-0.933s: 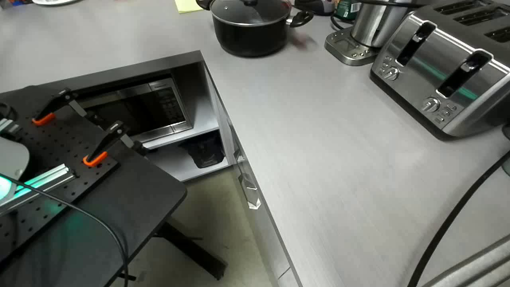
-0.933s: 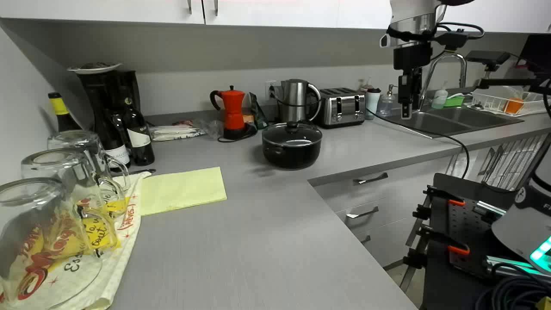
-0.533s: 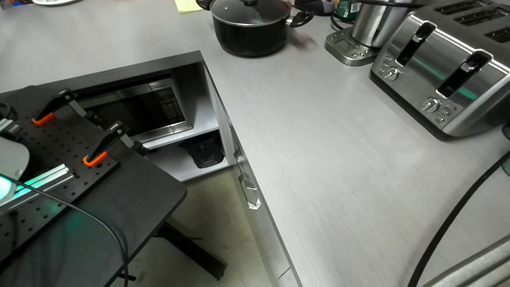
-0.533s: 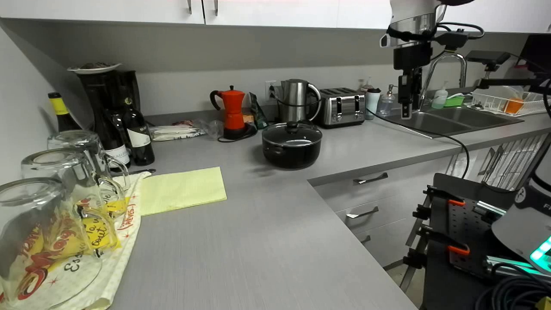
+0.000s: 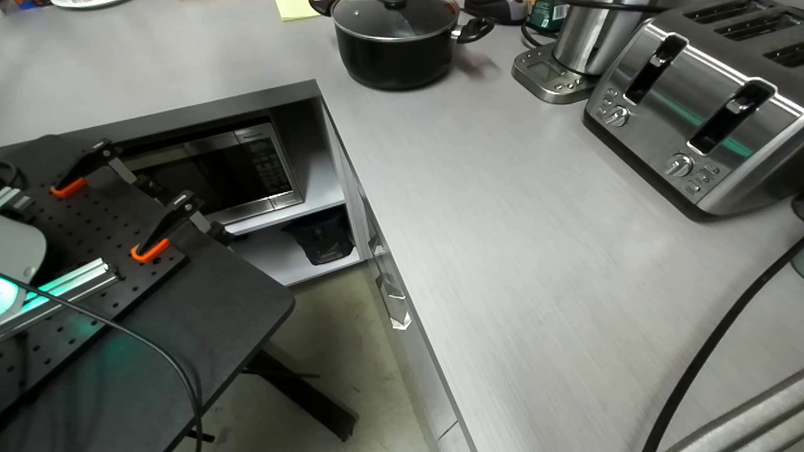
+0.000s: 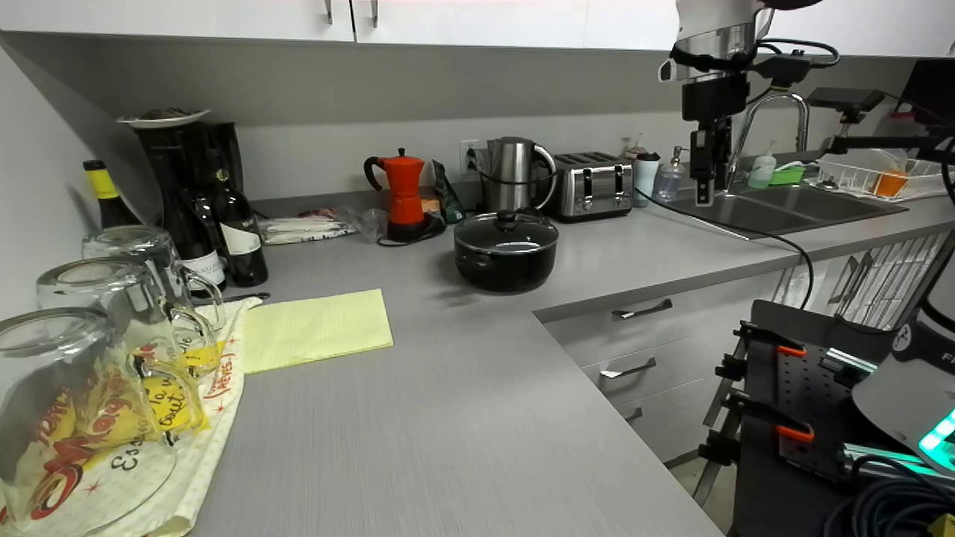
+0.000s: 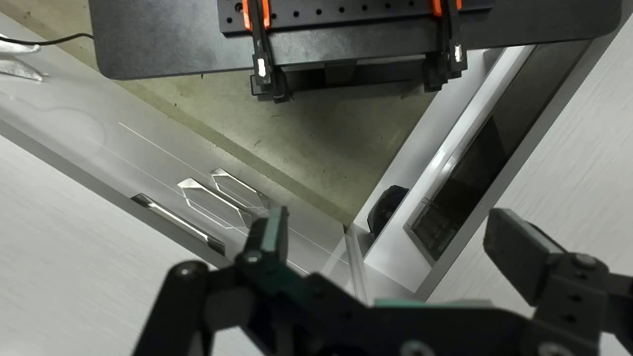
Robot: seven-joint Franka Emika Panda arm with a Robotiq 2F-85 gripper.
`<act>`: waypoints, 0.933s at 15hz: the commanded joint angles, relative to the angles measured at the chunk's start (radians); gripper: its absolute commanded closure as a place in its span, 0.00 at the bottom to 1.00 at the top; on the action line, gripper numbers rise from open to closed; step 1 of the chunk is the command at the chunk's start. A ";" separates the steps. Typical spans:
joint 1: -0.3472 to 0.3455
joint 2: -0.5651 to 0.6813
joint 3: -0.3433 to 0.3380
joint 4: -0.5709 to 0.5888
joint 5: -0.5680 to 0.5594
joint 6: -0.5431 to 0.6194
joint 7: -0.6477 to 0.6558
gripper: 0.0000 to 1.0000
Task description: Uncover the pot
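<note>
Well apart from the gripper and lower than it, the squat, round black pot stands upright and covered, its dark-knobbed clear glass lid seated on top.

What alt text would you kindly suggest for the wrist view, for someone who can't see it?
An open, empty gripper spans the picture's bottom, with floor beyond, drawer handles at left and a microwave at right. A black table with two clamps crosses the top.
</note>
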State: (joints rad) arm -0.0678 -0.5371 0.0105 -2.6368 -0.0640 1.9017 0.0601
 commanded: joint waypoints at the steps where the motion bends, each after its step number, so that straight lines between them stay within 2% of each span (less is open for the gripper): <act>1: 0.008 0.000 -0.007 0.001 -0.004 -0.002 0.003 0.00; 7: -0.007 0.161 -0.008 0.100 -0.005 0.044 0.040 0.00; 14: -0.035 0.429 -0.062 0.321 0.008 0.133 0.041 0.00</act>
State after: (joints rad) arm -0.0961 -0.2391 -0.0281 -2.4365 -0.0636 2.0187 0.0849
